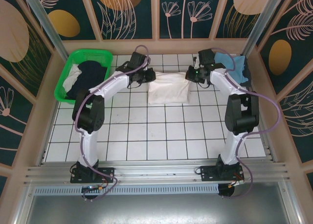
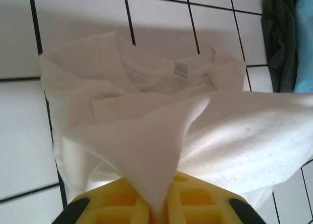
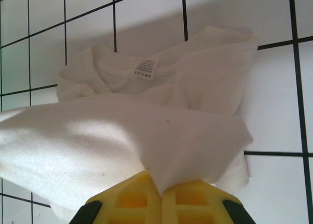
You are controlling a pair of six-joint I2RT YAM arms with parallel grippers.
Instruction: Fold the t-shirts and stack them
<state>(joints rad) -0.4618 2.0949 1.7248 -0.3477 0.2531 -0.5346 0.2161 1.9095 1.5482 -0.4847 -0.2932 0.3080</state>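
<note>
A white t-shirt lies partly folded on the tiled table, far centre, collar and label facing up. My left gripper is at its left edge, yellow jaws shut on a lifted fold of the white cloth. My right gripper is at its right edge, also shut on a pinched corner of it. A light blue t-shirt lies on a dark grey one at the far right. A dark navy t-shirt sits in the basket.
The green slotted basket stands at the far left, with some white cloth beside the navy shirt. Wooden walls close in the table on three sides. Bare white tiles stretch from the shirt to the arm bases.
</note>
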